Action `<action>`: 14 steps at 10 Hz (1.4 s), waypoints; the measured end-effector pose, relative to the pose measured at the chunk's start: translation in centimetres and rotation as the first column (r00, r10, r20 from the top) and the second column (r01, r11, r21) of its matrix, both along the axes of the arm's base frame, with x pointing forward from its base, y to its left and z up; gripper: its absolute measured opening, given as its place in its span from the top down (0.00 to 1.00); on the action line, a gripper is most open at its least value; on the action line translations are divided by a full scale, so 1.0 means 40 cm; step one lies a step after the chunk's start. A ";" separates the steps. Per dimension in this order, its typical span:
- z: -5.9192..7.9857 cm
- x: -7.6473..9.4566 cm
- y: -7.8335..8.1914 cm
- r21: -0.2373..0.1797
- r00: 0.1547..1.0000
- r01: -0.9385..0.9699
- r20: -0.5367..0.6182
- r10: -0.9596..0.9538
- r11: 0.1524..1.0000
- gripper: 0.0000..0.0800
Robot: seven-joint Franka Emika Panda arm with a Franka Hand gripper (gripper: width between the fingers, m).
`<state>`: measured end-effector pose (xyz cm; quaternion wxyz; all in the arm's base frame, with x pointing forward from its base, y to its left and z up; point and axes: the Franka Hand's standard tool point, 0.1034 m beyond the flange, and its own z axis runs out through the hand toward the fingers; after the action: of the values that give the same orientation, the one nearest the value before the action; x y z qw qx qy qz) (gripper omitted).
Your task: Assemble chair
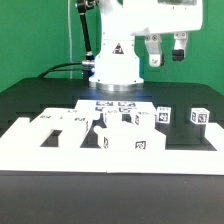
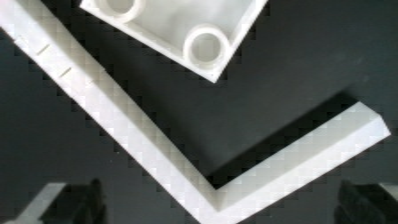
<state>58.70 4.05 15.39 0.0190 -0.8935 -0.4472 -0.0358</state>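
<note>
Several white chair pieces with black-and-white tags lie on the black table in the exterior view: a flat slab point(image 1: 60, 120) toward its left, chunky blocks point(image 1: 128, 138) in the middle, and two small pieces point(image 1: 166, 117) point(image 1: 200, 117) toward its right. My gripper point(image 1: 165, 48) hangs high above the table toward that view's right, open and empty. In the wrist view its dark fingers point(image 2: 68, 205) stand wide apart with nothing between them, and the gripper point(image 2: 217, 208) looks down on a white piece with two round holes point(image 2: 178, 30).
A long low white barrier wall point(image 1: 110, 160) runs along the front of the parts, and its corner point(image 2: 178, 140) shows as a V in the wrist view. The marker board point(image 1: 108, 103) lies in front of the arm's base point(image 1: 115, 65).
</note>
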 end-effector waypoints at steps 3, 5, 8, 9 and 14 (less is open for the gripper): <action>0.000 0.000 0.000 0.000 1.000 0.000 0.000 0.000 1.000 0.19; -0.002 -0.001 0.000 -0.001 1.000 0.000 -0.002 0.000 1.000 0.19; -0.012 -0.010 0.003 0.003 0.991 0.132 -0.021 -0.132 0.991 0.19; -0.024 -0.015 0.001 0.003 0.983 0.183 -0.034 -0.182 0.983 0.19; -0.047 -0.011 -0.013 0.019 0.896 0.444 -0.041 -0.443 0.896 0.19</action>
<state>58.24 3.52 13.52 0.0308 -0.9720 -0.2309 -0.0297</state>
